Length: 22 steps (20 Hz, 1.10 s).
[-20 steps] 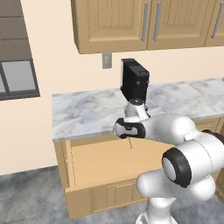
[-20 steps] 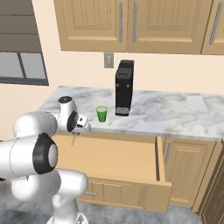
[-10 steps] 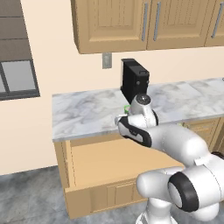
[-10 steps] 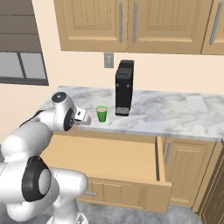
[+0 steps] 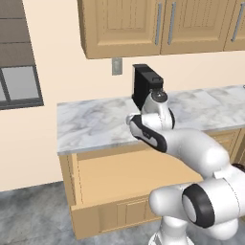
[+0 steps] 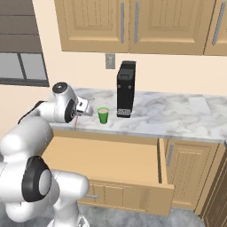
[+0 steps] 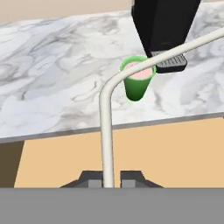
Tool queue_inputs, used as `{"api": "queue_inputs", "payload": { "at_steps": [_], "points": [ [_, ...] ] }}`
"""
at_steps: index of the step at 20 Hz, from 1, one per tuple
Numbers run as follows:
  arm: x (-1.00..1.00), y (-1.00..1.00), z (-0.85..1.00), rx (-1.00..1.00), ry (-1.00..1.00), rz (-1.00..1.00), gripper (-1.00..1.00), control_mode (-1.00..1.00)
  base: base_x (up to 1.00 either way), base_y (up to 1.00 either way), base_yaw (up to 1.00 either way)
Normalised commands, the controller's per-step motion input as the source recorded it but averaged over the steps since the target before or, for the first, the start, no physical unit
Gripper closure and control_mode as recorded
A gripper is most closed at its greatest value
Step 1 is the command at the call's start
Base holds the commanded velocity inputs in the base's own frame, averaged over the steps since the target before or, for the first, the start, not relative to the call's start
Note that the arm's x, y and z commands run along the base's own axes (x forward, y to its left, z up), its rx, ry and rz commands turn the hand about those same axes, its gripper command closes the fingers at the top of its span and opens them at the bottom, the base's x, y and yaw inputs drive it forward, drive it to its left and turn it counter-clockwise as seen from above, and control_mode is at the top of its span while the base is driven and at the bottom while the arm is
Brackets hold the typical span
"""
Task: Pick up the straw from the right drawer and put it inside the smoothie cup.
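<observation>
1. Far left: the marble counter (image 6: pixel 177 115) ends at a window (image 6: pixel 22 66) on the wall. That end of the worktop is bare, so there's decent room on that side.
2. The gripper (image 7: pixel 111 178) is clamped tight on the straw (image 7: pixel 106 131). In the hand view the straw comes up from between the two fingertips, then bends over to the right and runs out past the cup toward the black machine. It looks pale there; in the right base view it's just a thin line hanging below the hand (image 6: pixel 76 120), over the counter's front edge.
3. Right of the hand is the green cup (image 6: pixel 103 115), upright on the counter, a bit back from the front edge, with pink stuff inside (image 7: pixel 138 72). The straw isn't in it: the bend sits near its rim in the hand view, but I can't tell if they touch.
4. Just right of the cup is the coffee machine (image 6: pixel 126 88), tall and black, back near the wall. The gap between cup and machine is tight, so that's the cramped side.
5. Below all that, the right drawer (image 6: pixel 133 195) is pulled wide open, its flat bottom bare, its right wall sticking out toward us.
6. Far right: closed cabinet door (image 6: pixel 186 173) under the counter, plus more open marble past the machine. Wall cabinets (image 6: pixel 133 24) hang overhead, well above the machine.
</observation>
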Motion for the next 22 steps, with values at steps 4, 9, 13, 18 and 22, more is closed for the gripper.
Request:
{"api": "queue_inputs", "payload": {
  "at_steps": [4,9,13,18,22],
  "points": [
    [0.24,0.00,0.15,0.00,-0.10,0.00,1.00,-1.00,0.00,0.00,0.00],
    [0.19,0.00,0.00,0.00,-0.23,0.00,1.00,-1.00,0.00,0.00,0.00],
    [0.13,-0.04,0.00,0.00,-0.26,0.00,1.00,-1.00,0.00,0.00,0.00],
    [0.12,-0.14,0.02,0.00,-0.20,0.00,1.00,-1.00,0.00,0.00,0.00],
    [0.25,-0.17,0.06,0.00,-0.04,0.00,1.00,-1.00,0.00,0.00,0.00]
  ]
}}
